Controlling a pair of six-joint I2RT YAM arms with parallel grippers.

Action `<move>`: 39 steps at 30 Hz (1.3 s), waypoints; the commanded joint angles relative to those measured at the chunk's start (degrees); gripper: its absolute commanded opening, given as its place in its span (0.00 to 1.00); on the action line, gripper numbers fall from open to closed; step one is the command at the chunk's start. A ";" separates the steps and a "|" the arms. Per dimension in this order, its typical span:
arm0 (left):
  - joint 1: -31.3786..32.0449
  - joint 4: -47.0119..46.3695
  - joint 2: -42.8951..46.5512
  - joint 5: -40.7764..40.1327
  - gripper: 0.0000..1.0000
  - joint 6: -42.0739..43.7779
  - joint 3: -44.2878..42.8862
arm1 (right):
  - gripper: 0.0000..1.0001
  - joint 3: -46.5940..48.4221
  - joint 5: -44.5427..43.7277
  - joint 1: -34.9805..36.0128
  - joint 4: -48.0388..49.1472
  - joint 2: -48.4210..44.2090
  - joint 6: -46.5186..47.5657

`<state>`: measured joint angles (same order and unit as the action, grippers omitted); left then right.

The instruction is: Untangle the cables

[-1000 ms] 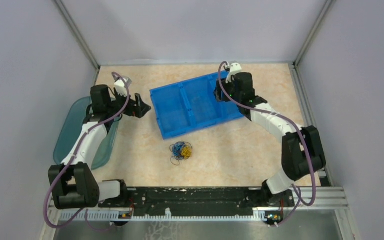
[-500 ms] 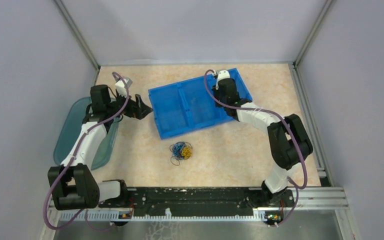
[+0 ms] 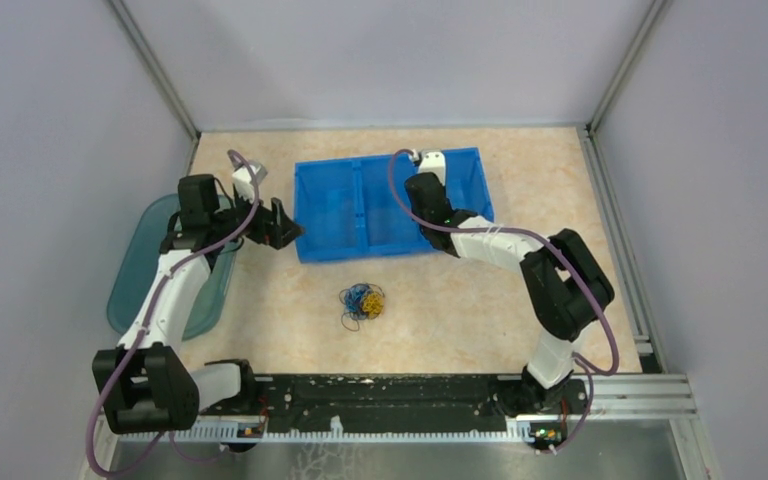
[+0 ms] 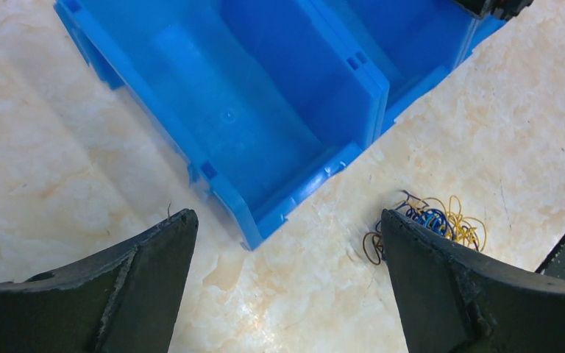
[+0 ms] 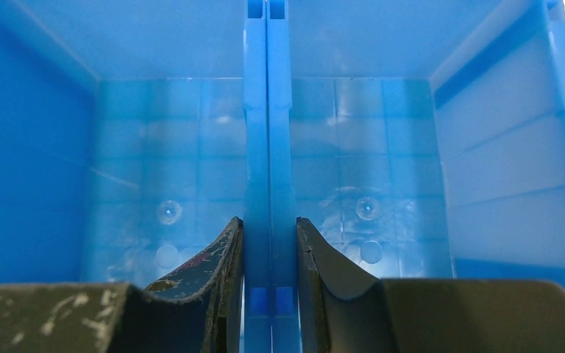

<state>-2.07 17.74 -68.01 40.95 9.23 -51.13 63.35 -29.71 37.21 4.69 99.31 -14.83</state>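
Note:
The cables [image 3: 362, 302] lie as a small tangle of blue, yellow and dark wires on the table, in front of the blue bins. They also show in the left wrist view [image 4: 430, 224], partly behind the right finger. My left gripper [image 3: 290, 226] is open and empty, at the left end of the blue bins [image 3: 345, 215], above the table. My right gripper [image 5: 268, 235] is shut on the double wall [image 5: 268, 147] between the middle and right blue bins, one finger in each bin.
The three joined blue bins [image 4: 265, 110] stand at the back centre, empty inside. A teal tray [image 3: 140, 265] lies at the left edge under my left arm. The table is walled on three sides.
My right gripper has swung the blue bins round and to the left, from slanted to nearly square with the table. My left gripper stayed near their left end. The cables have not moved.

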 commanded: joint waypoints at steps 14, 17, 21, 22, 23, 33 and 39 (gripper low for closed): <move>0.03 6.67 1.30 3.67 1.00 5.28 -1.51 | 0.27 4.24 -7.56 -0.15 12.59 2.33 4.91; 0.01 8.64 0.77 4.11 1.00 7.01 -2.04 | 0.53 3.15 -6.31 -0.12 11.81 -0.53 4.13; 0.01 11.75 0.08 4.84 1.00 8.65 -3.35 | 0.73 -1.28 -1.37 0.98 11.46 -10.35 3.37; 0.00 12.34 -0.01 5.13 1.00 8.95 -3.62 | 0.75 -2.10 0.03 1.85 10.36 -12.58 3.47; 0.03 12.93 0.03 5.46 1.00 9.29 -3.81 | 0.75 -2.95 1.26 3.00 9.10 -14.74 3.53; -0.01 21.15 2.31 7.66 1.00 16.21 -3.99 | 0.68 -19.48 26.01 19.69 5.38 -23.88 -3.59; 0.04 22.25 3.95 8.07 1.00 17.07 -3.46 | 0.67 -21.87 25.35 23.75 8.26 -18.24 -7.51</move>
<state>-2.07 37.82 -66.00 46.83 24.08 -53.87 41.32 -6.00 60.12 9.72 79.09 -18.41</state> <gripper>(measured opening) 0.998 0.679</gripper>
